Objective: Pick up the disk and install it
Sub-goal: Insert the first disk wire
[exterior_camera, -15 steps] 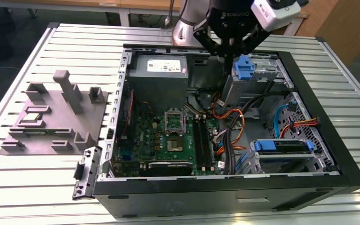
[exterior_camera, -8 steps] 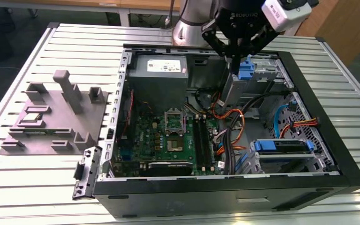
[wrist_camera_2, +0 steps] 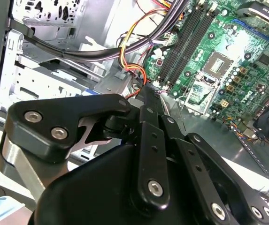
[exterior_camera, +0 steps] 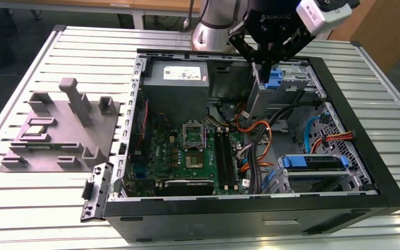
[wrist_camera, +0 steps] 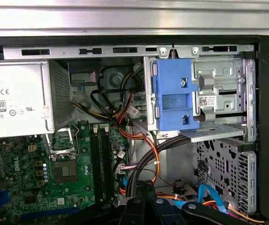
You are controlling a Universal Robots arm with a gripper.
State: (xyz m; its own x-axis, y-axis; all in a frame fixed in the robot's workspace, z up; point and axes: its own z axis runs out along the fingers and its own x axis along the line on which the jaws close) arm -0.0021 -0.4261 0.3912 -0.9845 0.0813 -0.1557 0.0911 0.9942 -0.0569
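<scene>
Black gripper is being held over the blue latch; whether anything is being gripped cannot be told. The disk is being cradled in a bay well apart.

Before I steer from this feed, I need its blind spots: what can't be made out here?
Whether the gripper holds anything: second wrist view, its own black linkage blocks it.
Slot behind the blue latch piece: first wrist view, the latch covers it.
Power supply: first wrist view, cut by the picture edge.
</scene>
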